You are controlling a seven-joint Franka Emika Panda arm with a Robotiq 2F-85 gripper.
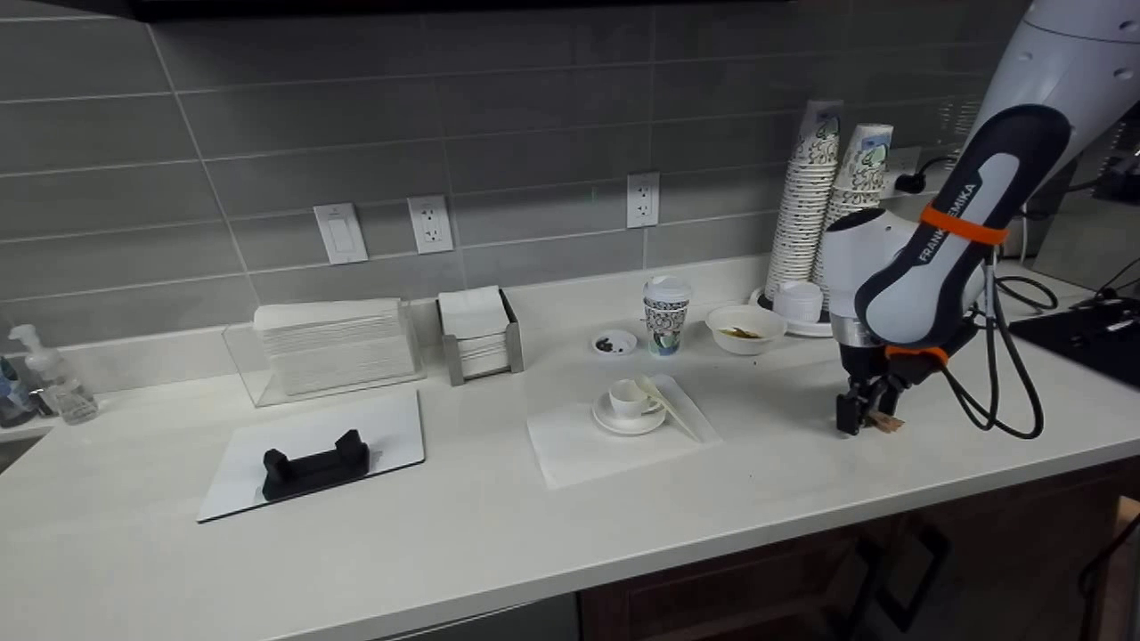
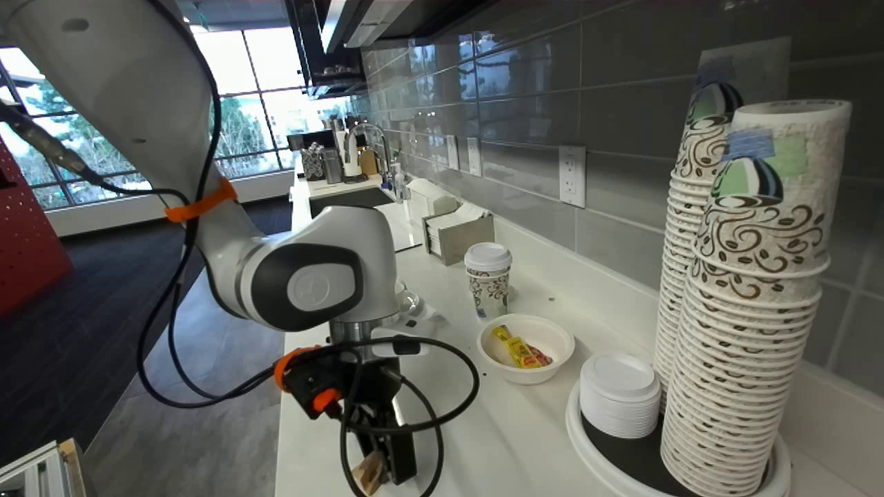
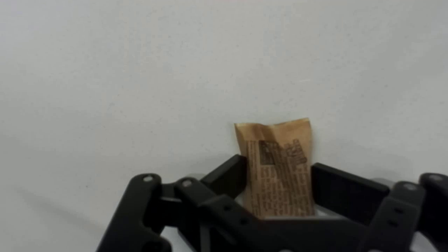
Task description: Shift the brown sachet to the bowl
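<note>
The brown sachet is a small printed packet, standing between the two fingers of my gripper in the wrist view. Both fingertips touch its side edges, and its left edge is bent in. In both exterior views the gripper is low at the white counter, with the sachet sticking out beside the fingers; it also shows at the fingers. The white bowl stands nearer the wall and holds yellow and red packets; it is clear in both exterior views. The sachet's lower end is hidden.
A lidded paper cup and a small dish stand beside the bowl. Tall cup stacks and white lids stand on a round tray. A small cup on a saucer sits on a napkin.
</note>
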